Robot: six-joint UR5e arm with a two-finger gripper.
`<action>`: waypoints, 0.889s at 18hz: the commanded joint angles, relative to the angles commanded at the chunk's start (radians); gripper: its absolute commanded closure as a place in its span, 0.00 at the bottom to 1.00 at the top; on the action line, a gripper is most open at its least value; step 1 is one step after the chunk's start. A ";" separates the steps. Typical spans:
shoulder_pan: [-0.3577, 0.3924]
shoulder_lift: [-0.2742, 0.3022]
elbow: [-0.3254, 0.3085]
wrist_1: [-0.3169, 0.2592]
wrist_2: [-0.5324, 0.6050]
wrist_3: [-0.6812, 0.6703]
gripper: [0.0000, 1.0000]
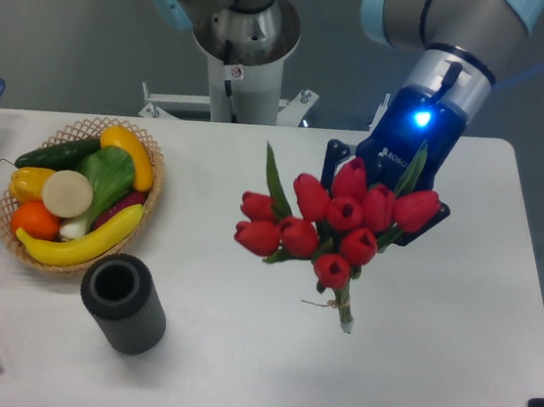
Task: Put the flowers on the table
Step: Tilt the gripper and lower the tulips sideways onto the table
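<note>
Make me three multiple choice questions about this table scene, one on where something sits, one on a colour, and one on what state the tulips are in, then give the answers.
1. Where is the dark cylinder relative to the wicker basket?
A. In front of it, nearer the camera
B. Inside it
C. Behind it, by the robot base

2. What colour are the flowers?
A. Yellow
B. Red
C. White

3. What is the state of the flowers?
A. Standing in the dark cylinder
B. Lying in the basket
C. Held by the gripper, blooms towards the camera, stems angled down to the table

Answers:
1. A, the cylinder stands on the white surface just below the basket's front edge.
2. B, every bloom in the bunch is red, with green leaves.
3. C, the blue gripper sits right behind the blooms; whether the stem tips touch the table cannot be told.
</note>
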 joint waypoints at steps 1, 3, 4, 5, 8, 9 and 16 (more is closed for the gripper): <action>-0.009 0.002 -0.002 0.000 0.029 0.002 0.54; -0.022 0.008 -0.008 -0.002 0.087 0.006 0.54; -0.038 0.008 -0.008 -0.002 0.130 0.014 0.54; -0.055 0.009 -0.008 -0.003 0.185 0.017 0.54; -0.100 0.008 -0.023 -0.006 0.321 0.061 0.54; -0.112 0.008 -0.037 -0.006 0.360 0.086 0.54; -0.198 0.009 -0.143 -0.040 0.574 0.259 0.54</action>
